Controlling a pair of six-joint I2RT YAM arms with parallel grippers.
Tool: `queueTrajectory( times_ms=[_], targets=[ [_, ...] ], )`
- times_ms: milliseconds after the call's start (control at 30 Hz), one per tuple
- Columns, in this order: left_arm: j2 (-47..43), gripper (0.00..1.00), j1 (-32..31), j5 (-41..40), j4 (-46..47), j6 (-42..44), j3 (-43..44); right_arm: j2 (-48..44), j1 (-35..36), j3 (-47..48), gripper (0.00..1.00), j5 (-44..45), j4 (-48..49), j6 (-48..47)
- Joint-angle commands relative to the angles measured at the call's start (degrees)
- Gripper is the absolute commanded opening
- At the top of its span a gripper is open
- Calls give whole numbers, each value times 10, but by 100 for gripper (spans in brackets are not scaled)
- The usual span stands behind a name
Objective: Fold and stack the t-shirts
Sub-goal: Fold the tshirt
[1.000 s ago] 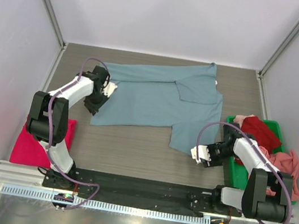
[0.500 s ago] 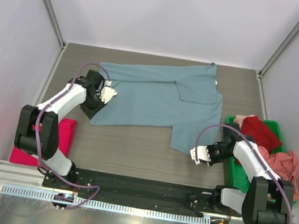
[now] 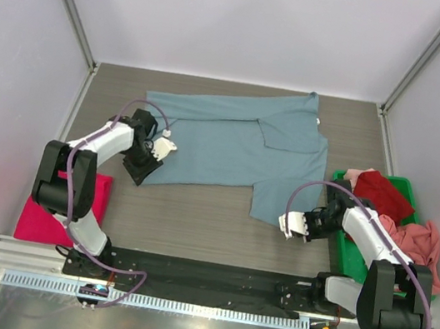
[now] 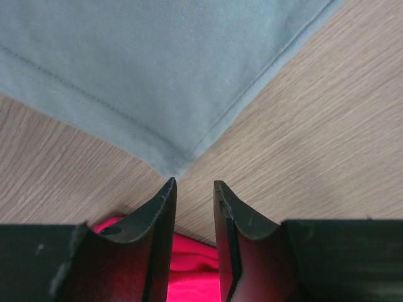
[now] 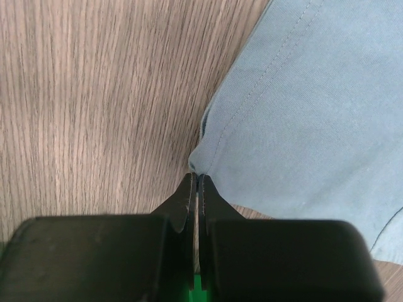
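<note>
**Supervisor:** How far along are you?

**Operator:** Early, I'd say. I'm seeing one magenta t-shirt (image 3: 42,215) lying as a compact block at the near left edge of the bench (image 3: 194,219), so I'm counting that one as folded and as the start of the stack. The grey-blue t-shirt (image 3: 231,145) is lying spread across the middle of the bench, mostly flat, with one flap turned over near its far right.

**Supervisor:** And the arms?

**Operator:** I'm holding the left gripper (image 4: 194,184) just short of the shirt's near left corner. Its jaws are standing slightly apart with nothing between them. The right gripper (image 5: 195,176) is closed tight, with its tips meeting the shirt's near right corner. I can't tell whether any cloth is actually pinched there.

**Supervisor:** What's left?

**Operator:** Nearly all of it, I'm judging. The grey-blue one is waiting for its folds and then a trip to the magenta block. A red t-shirt (image 3: 384,196) and a salmon-pink t-shirt (image 3: 427,241) are sitting crumpled in the green bin (image 3: 340,254) on the right, the salmon one spilling over its right rim. Neither looks folded.
</note>
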Motion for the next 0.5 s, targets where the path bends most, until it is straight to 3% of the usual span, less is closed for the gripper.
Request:
queueTrajectory(
  times_ms=[0, 333, 467],
  targets=[
    [28, 31, 1, 3, 22, 17, 6, -3, 6, 15, 1, 5, 6, 19],
    [69, 33, 1, -17, 53, 20, 2, 6, 13, 16, 1, 12, 15, 44],
    [75, 16, 1, -31, 64, 24, -14, 2, 17, 13, 1, 14, 24, 66]
  ],
)
